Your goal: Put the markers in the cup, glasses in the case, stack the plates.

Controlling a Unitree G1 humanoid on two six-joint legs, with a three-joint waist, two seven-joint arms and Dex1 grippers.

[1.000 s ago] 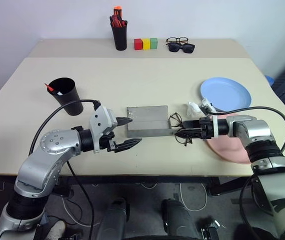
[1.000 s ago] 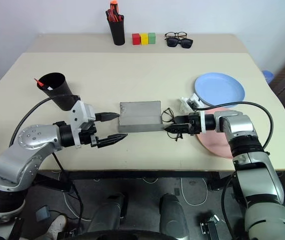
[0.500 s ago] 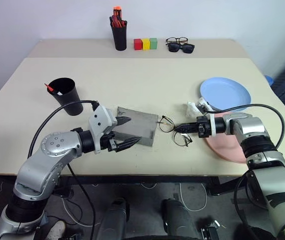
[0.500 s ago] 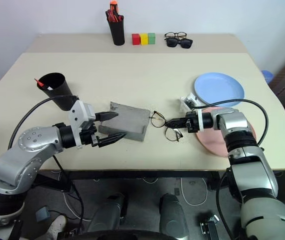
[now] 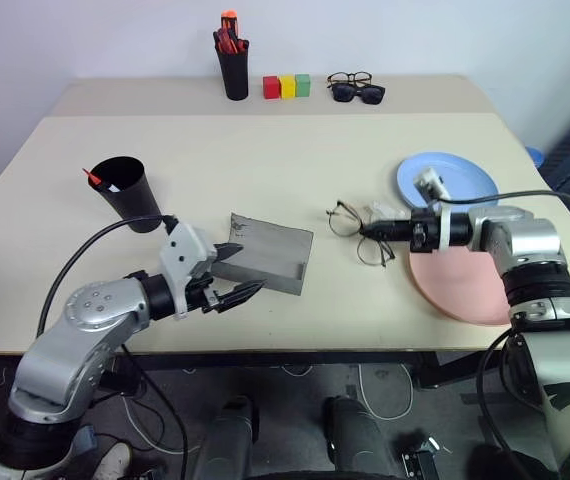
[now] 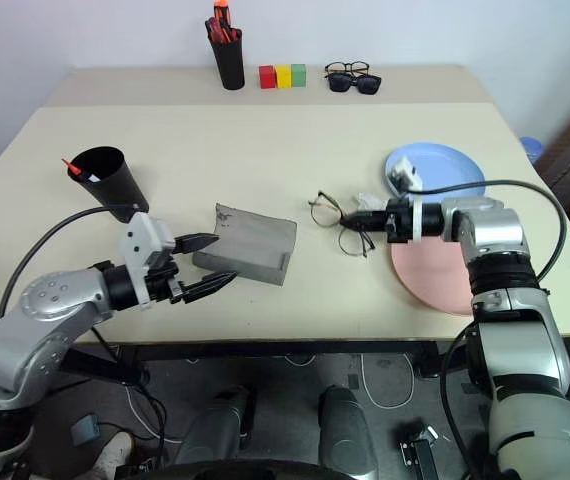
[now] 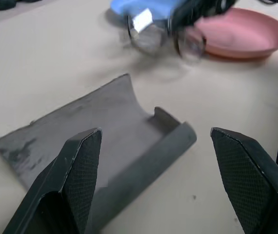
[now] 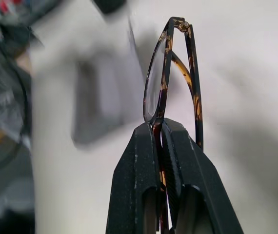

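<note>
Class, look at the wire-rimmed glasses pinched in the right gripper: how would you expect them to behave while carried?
Probably light: the right gripper lifts the glasses by one thin frame edge. Likely to dangle or swing, since they hang tilted past the fingertips. Possibly fragile, as the thin wire rims could bend.

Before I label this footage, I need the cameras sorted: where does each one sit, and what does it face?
Left and right eye views: on the head, looking forward and down over the table; both arms show.
Left wrist view: on the left arm, looking along the open left gripper at the case, lid open; its two fingers show.
Right wrist view: on the right arm, looking along the right gripper, shut on the glasses.
Shared: the glasses and the pink plate also appear in the left wrist and eye views.
</note>
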